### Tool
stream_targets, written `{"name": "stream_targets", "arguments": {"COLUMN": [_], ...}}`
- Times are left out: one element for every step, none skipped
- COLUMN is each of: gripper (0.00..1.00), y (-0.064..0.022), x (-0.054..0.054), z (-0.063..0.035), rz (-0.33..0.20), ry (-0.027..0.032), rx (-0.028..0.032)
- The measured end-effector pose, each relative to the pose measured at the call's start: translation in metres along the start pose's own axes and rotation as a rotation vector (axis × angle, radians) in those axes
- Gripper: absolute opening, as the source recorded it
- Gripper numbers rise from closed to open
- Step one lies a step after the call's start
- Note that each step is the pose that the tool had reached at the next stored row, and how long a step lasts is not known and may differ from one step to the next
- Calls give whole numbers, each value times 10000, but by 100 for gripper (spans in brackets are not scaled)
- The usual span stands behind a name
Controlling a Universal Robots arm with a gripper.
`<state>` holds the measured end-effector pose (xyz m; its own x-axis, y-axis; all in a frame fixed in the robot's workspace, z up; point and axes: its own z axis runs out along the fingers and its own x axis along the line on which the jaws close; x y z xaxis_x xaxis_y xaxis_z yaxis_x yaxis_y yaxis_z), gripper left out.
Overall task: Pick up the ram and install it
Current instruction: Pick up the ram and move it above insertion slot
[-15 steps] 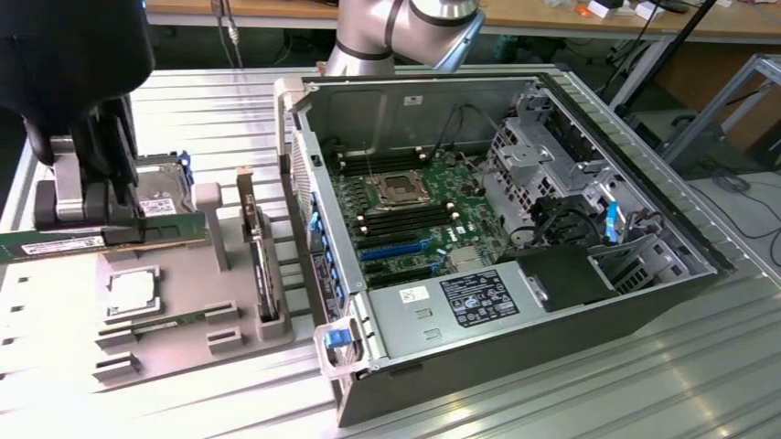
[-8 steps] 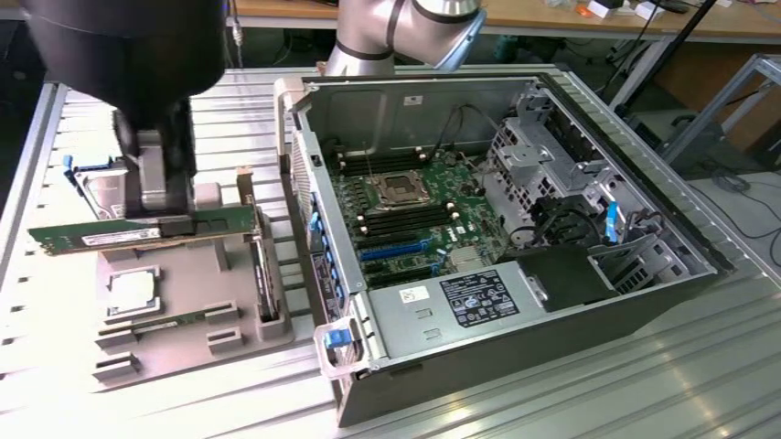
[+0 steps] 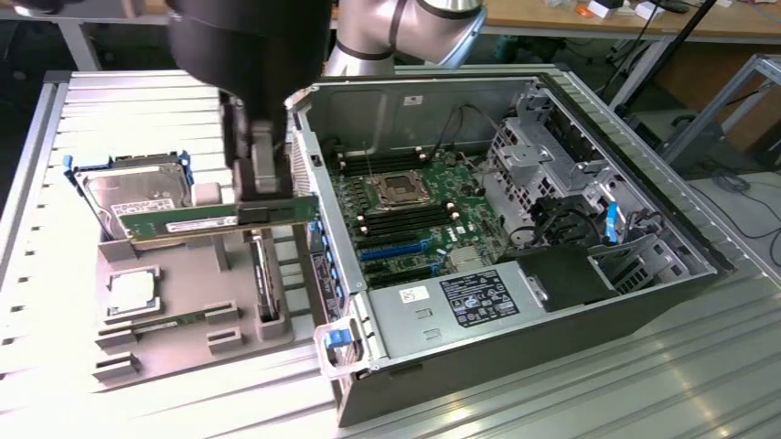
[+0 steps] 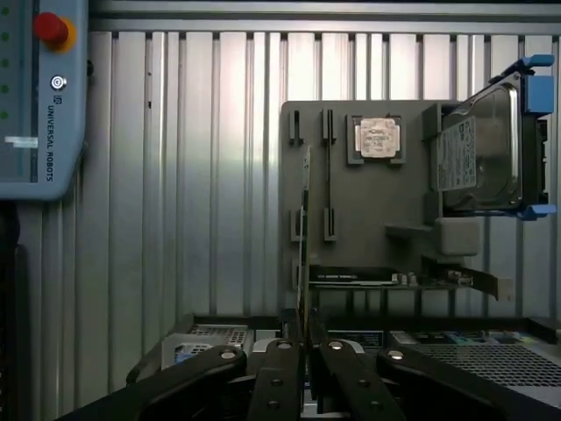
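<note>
Item: ram (image 3: 183, 222); pinched between the fingers of the gripper (image 3: 263, 208); held over the grey tray (image 3: 183, 293), beside the open computer case (image 3: 550, 302); step, we judge: carry; seating calls for lining its edge with a free slot (image 3: 393, 219).

Bright overhead light is glaring off the ribbed metal tabletop (image 3: 49, 274), washing it nearly white, while the case (image 3: 390, 114) interior is sitting in dimmer shade.
</note>
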<state>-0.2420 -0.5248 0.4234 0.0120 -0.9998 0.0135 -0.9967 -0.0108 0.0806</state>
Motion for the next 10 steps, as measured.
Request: {"name": "stream_targets", "arguments": {"gripper": [14,14,14,14,14,14,14,14,14,14], "y": [-45,-117,-194,-347,-451,-577,-662,-759,-878,-1000], "x": [-3,-7,-13,-24,-31,-43,-63,-100,-160,-216], "z": [-3,-9,-14,-25,-32,-41,-47,-48,-47,-48], "rz": [-1,0,0,-1,0,-1,0,-1,0,-1], "ry": [0,1,0,1,0,0,2,0,0,0], "rx": [0,-1,0,-1,0,0,-1,0,0,0]}}
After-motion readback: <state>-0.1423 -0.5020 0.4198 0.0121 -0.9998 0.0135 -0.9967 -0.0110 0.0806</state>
